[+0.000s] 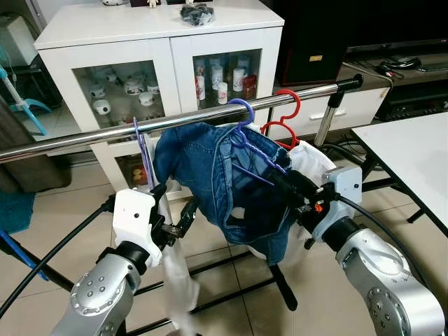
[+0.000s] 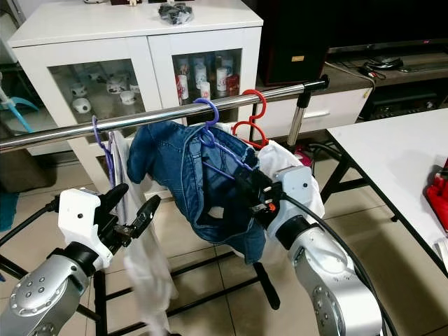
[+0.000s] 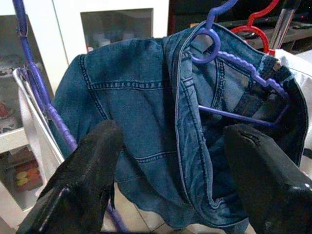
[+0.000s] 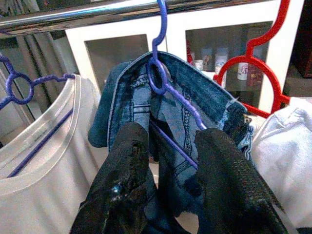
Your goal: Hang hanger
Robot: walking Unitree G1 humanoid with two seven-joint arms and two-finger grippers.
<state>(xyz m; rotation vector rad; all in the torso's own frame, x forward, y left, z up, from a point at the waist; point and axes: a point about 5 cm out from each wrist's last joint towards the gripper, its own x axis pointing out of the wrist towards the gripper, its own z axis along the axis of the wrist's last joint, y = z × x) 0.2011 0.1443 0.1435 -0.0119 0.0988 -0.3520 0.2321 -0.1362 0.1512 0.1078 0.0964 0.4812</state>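
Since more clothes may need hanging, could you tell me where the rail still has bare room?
The chrome clothes rail is bare to the robot's left of the purple hanger with the white shirt, and again between the red plastic hanger and the black end cap. It is crowded around the blue denim jacket on its purple hanger.

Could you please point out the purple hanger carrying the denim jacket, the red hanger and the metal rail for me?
purple hanger (image 1: 241,112), left eye view, on its hook over the rail.
red hanger (image 1: 290,105), left eye view, on its hook's curve.
metal rail (image 1: 84,134), left eye view, on a bare stretch.
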